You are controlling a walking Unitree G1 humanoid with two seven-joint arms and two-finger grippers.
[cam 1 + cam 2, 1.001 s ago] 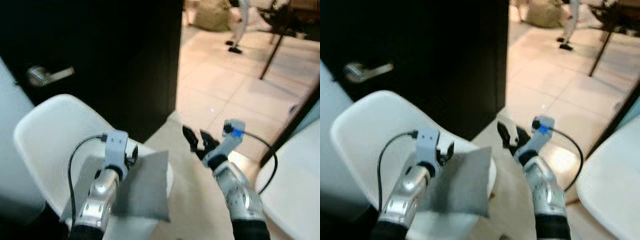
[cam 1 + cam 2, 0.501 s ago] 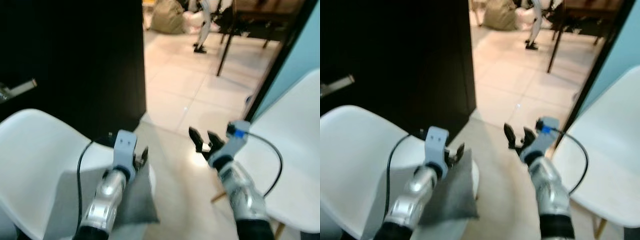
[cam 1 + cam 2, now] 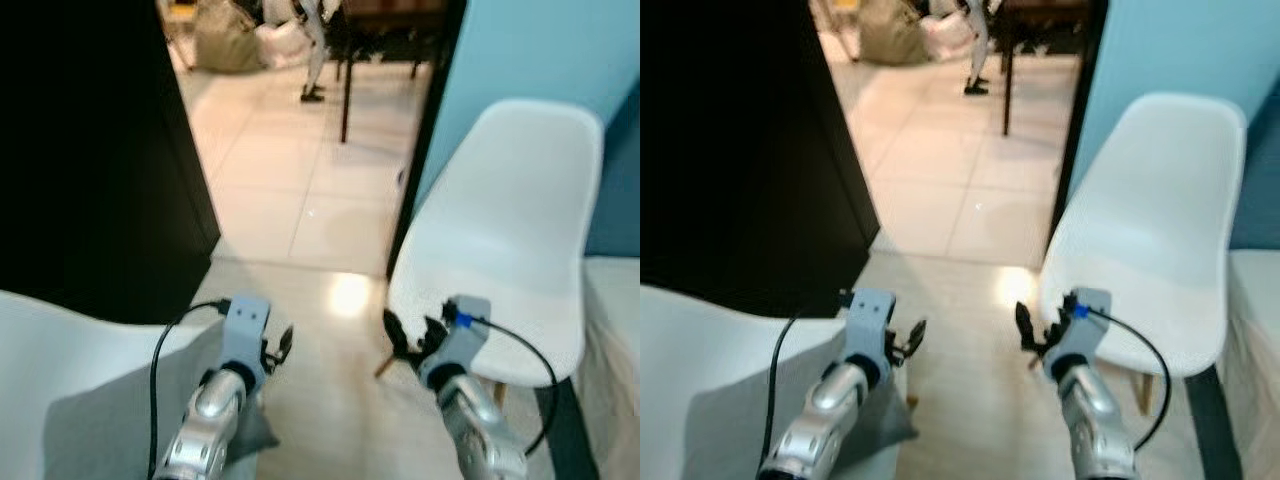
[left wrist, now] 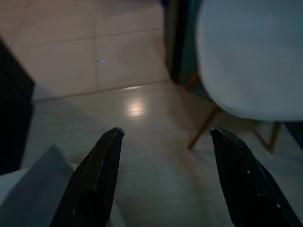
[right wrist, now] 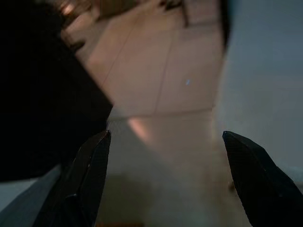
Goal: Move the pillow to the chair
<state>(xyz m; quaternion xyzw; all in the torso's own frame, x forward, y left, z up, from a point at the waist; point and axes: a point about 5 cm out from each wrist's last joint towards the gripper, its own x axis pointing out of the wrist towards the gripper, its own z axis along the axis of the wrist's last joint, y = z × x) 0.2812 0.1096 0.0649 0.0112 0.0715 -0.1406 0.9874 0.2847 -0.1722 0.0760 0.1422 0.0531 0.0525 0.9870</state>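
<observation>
Nearest the robot, the grey pillow [image 3: 120,425] lies flat on the seat of a white moulded chair [image 3: 40,340] at its lower left, one corner overhanging the seat's front edge. It looks like a thin square of matte woven cloth. I judge it to be light and soft, likely to sag and fold when lifted, yet not slippery. A pinch on that free corner or along the near edge seems the surest hold.

The left gripper [image 3: 277,347] hovers just above and beside the pillow's right edge, its two black fingers spread and empty. The right gripper [image 3: 410,337] is held out over the floor, fingers likewise apart with nothing between them.

Beyond them is glossy pale floor [image 3: 320,290], smooth and catching a bright reflection. To the right stands a second white chair [image 3: 505,230], a hard, smooth, curved shell on slanted wooden legs, set against a pale blue wall [image 3: 530,50]. To the left hangs a black door [image 3: 90,150]. Farthest off, through the doorway, are cream tiles, dark table legs [image 3: 345,90] and someone's lower legs [image 3: 312,55].
</observation>
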